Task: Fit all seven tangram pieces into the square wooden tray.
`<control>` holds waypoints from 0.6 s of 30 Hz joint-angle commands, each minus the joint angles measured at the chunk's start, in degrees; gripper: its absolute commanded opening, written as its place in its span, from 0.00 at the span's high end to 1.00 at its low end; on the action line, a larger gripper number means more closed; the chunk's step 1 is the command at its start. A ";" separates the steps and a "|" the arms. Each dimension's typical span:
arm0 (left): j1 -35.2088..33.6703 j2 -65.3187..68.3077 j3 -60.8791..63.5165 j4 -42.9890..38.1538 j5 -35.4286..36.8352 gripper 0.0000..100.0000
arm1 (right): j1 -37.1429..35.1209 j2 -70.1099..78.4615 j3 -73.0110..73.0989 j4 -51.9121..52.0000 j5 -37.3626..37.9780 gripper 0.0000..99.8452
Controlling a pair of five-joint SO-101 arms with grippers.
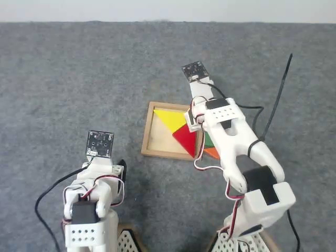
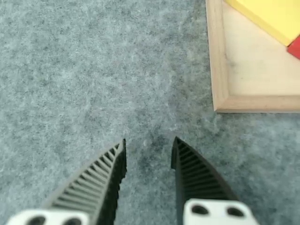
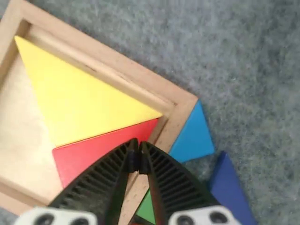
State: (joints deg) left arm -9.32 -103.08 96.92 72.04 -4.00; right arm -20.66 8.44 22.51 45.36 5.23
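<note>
A grey felt-like carpet (image 1: 73, 73) covered the whole tabletop, its nap short, fibrous and mottled in lighter and darker flecks. It ran unbroken from the near edge to the far one. Along that far edge the carpet met a pale, plain strip of wall (image 1: 168, 9), and the line between them ran straight across the top of the high view.

Green piece (image 3: 146, 211) mostly under right gripper (image 3: 139, 147)

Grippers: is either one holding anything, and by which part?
Nothing is held: the right gripper is shut empty over the red piece, and the left gripper is open over the carpet.
</note>
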 commanded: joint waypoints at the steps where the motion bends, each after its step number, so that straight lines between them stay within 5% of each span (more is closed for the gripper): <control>1: 0.00 -1.58 -0.48 0.53 -0.35 0.85 | -5.14 -9.19 0.35 3.65 -0.62 0.99; 8: 0.00 -1.58 -0.48 0.53 -0.35 0.85 | -13.05 -16.40 9.23 4.35 1.41 0.99; 18: 0.00 -1.58 -0.48 0.53 -0.35 0.85 | -13.32 -6.81 8.88 1.98 4.48 0.99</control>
State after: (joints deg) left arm -9.32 -103.08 96.92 72.04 -4.00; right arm -33.67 -0.26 32.88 48.79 6.99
